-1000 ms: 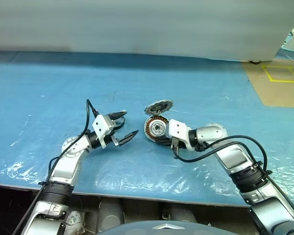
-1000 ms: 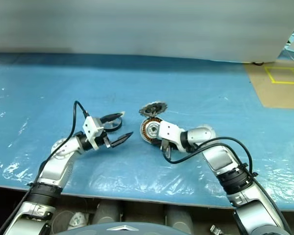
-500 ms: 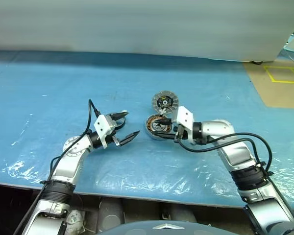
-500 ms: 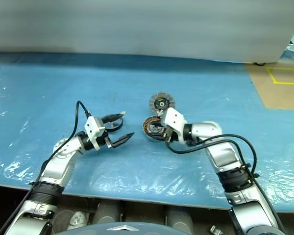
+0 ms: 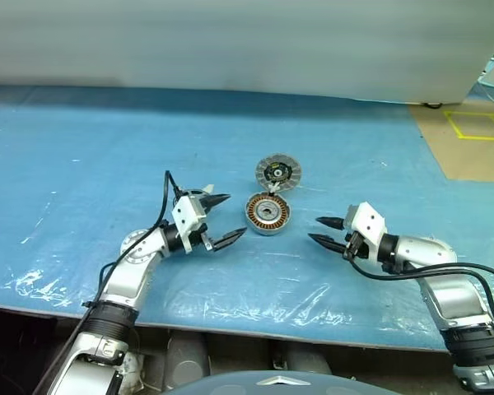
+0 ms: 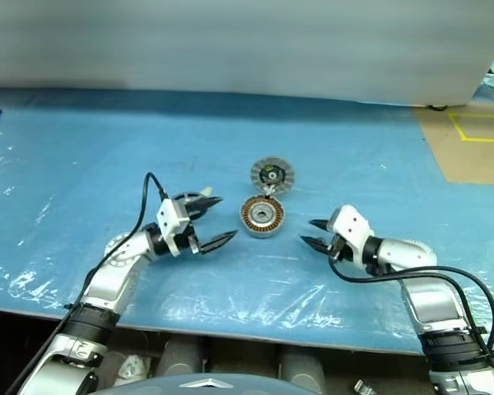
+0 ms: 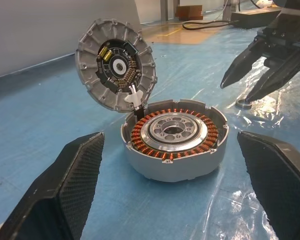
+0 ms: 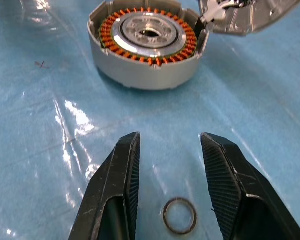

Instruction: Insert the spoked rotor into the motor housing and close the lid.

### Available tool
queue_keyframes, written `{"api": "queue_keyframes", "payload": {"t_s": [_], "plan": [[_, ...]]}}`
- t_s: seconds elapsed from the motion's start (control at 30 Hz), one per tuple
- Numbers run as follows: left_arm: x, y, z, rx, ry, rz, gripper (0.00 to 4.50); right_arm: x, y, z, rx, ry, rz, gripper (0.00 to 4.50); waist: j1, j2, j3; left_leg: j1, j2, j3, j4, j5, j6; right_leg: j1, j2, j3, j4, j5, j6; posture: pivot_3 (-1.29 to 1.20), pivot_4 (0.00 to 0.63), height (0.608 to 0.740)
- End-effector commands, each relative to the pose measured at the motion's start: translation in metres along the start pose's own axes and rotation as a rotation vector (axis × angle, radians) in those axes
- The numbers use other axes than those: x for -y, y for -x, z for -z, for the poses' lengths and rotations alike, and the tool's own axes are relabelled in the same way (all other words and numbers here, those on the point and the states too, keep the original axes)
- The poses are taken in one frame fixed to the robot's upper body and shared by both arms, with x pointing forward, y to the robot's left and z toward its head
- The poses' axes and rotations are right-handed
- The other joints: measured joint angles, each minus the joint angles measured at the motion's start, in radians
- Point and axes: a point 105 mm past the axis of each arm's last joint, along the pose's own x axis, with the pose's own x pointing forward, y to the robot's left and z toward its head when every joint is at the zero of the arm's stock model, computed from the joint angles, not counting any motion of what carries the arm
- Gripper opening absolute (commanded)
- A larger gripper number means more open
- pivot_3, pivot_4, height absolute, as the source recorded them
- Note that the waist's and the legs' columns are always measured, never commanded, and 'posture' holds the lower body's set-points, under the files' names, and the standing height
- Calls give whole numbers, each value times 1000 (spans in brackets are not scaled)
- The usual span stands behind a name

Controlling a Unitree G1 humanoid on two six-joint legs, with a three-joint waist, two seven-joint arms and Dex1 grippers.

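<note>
Since the earlier frames, the right end effector point(image 5: 321, 231) has been drawn away from the motor housing point(image 5: 267, 213) toward the robot's right, and it is now seen apart from it with bare blue surface point(image 5: 82, 164) between them. Its two black fingers stand parted and nothing is held between them. Just beneath its fingertips a small metal ring point(image 8: 179, 216) lies flat on the surface. The housing is seen resting upright near the middle of the surface, its copper windings exposed. The lid point(image 5: 277, 173) stands tilted open at the housing's far edge, touching the housing's rim, with its inner face and black hub turned toward the camera. The left end effector point(image 5: 225, 220) has been shifted nearer to the housing's left side; its fingers are spread wide and empty, and a narrow gap is left to the housing wall. Open surface is left on all sides, well clear of the near edge.
</note>
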Motion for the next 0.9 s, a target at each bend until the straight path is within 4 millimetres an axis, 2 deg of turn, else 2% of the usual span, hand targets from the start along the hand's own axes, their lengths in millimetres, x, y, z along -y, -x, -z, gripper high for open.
{"api": "queue_keyframes", "payload": {"t_s": [0.03,0.37,0.67,0.77,0.83,0.9], "plan": [[1,-4,-4,23,-16,23,4500,5,7,1,-15,20,30,1982,0,0,0,0,0,0,0,0,0,0,0,0,0,0,0,0,150,740],[1,-5,0,28,-17,32,4500,16,14,32,-138,-4,80,1982,0,0,0,0,-1,0,0,0,0,0,0,0,-1,0,0,0,150,740],[0,-3,-1,21,-20,31,4500,4,17,49,-188,-80,23,1982,1,0,0,1,-1,0,0,0,0,2,-1,0,-1,0,0,0,150,740],[-1,-4,-4,22,-23,32,4500,-4,19,58,-222,-112,-5,1373,3,0,0,1,-1,0,0,0,0,2,-1,0,-1,0,0,0,150,740],[-1,-3,-5,22,-25,32,4500,-6,19,60,-226,-126,-10,720,3,0,0,1,-1,0,0,0,1,3,-1,0,-2,0,0,0,150,740],[-2,-3,-5,21,-26,33,4500,-6,19,60,-226,-130,-10,591,3,0,0,3,-1,0,0,0,1,5,-1,0,-2,0,0,0,150,740]]}}
